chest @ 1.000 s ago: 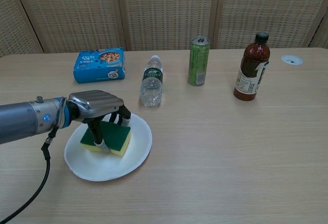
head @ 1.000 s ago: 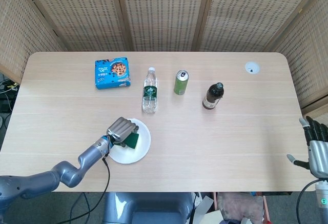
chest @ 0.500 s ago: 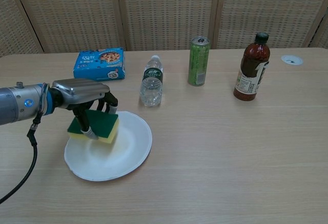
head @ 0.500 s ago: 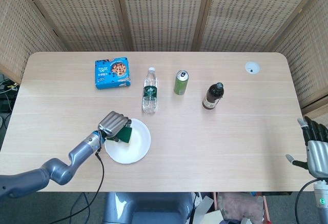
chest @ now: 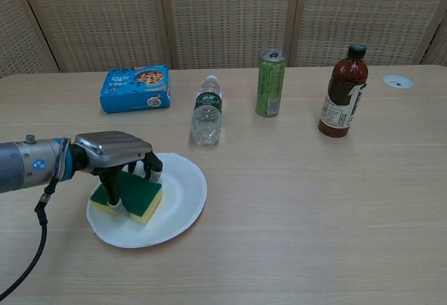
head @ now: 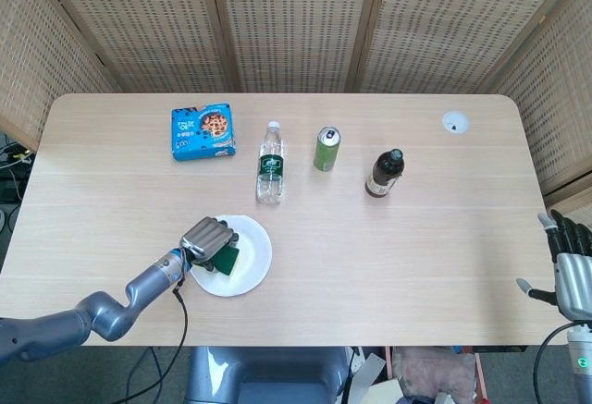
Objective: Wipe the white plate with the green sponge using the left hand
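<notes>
My left hand (chest: 112, 153) grips the green sponge (chest: 128, 195) from above, fingers curled down over its top and sides, pressing it onto the white plate (chest: 178, 207). The sponge, green on top with a yellow layer beneath, lies directly under my palm on the plate's left half, toward its 9 o'clock edge; in the head view the hand (head: 205, 238) covers most of the sponge (head: 227, 258), leaving only its right end showing over the plate (head: 252, 258).

The plate sits near the front left of the wooden table (head: 435, 228). At the plate's 1 o'clock stands a clear water bottle (chest: 206, 112), close to the rim but apart from it. A blue cookie box (chest: 135, 88) lies flat at about 11 o'clock, well apart from the plate. A green can (chest: 270, 74) stands at roughly 1 o'clock, and a dark brown bottle (chest: 341, 92) stands further right, at 2 o'clock.

My right hand (head: 571, 270) shows only in the head view, off the table's front right corner, fingers spread and holding nothing.
</notes>
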Motion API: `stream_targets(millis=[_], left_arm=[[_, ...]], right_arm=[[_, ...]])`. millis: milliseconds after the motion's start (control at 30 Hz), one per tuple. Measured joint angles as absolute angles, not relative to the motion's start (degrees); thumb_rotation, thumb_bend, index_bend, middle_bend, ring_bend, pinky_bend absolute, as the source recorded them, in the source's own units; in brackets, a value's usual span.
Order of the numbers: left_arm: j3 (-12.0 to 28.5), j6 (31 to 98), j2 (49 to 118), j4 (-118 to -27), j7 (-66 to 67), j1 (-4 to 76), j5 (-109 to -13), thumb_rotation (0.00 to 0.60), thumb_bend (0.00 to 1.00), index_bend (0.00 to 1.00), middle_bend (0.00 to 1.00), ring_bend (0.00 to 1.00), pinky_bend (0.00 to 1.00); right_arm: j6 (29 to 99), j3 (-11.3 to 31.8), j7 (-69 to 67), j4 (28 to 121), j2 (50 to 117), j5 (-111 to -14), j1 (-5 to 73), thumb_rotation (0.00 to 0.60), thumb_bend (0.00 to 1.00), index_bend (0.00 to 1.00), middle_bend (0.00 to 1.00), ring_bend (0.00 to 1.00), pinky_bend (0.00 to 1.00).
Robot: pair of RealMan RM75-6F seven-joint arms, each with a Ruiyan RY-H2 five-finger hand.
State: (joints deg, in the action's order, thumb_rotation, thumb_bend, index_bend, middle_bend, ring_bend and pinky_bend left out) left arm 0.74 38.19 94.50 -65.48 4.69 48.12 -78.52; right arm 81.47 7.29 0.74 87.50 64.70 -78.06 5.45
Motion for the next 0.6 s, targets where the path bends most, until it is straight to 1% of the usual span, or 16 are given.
stream_targets(millis=[33, 100, 200, 400, 600], left_arm=[[0.66, 38.33, 94.61, -65.47, 4.77, 48.13, -78.66, 0.600, 0.10, 0.61, 0.19, 0.19, 0.27], [0.59, 38.62, 95.00, -65.23, 5.25, 48.11, -78.81, 0.600, 0.10, 0.64, 0.18, 0.17, 0.24], [0.64, 39.57, 96.23, -64.32, 5.99, 48.03, -79.07, 0.600, 0.10, 0.68, 0.18, 0.17, 0.24], [1.52, 40.88, 99.10, -60.86, 6.85, 48.32, -79.36, 0.600, 0.10, 0.69, 0.18, 0.17, 0.24], [4.04, 41.33, 101.69, -57.88, 6.41, 49.26, -78.16, 0.600, 0.10, 0.69, 0.18, 0.17, 0.24]], right_arm=[[81.43, 7.29, 0.71, 87.48, 64.69, -78.04, 5.47, 0.600, 0.00, 0.04, 0.00, 0.00, 0.00], [81.37, 7.28, 0.59, 87.47, 64.66, -78.07, 5.49, 0.600, 0.00, 0.04, 0.00, 0.00, 0.00], [81.42, 7.24, 0.62, 87.49, 64.64, -78.21, 5.50, 0.600, 0.00, 0.04, 0.00, 0.00, 0.00], [81.36, 7.21, 0.61, 87.45, 64.66, -78.20, 5.52, 0.600, 0.00, 0.03, 0.00, 0.00, 0.00], [81.30, 7.25, 0.59, 87.42, 64.65, -78.04, 5.50, 0.600, 0.00, 0.03, 0.00, 0.00, 0.00]])
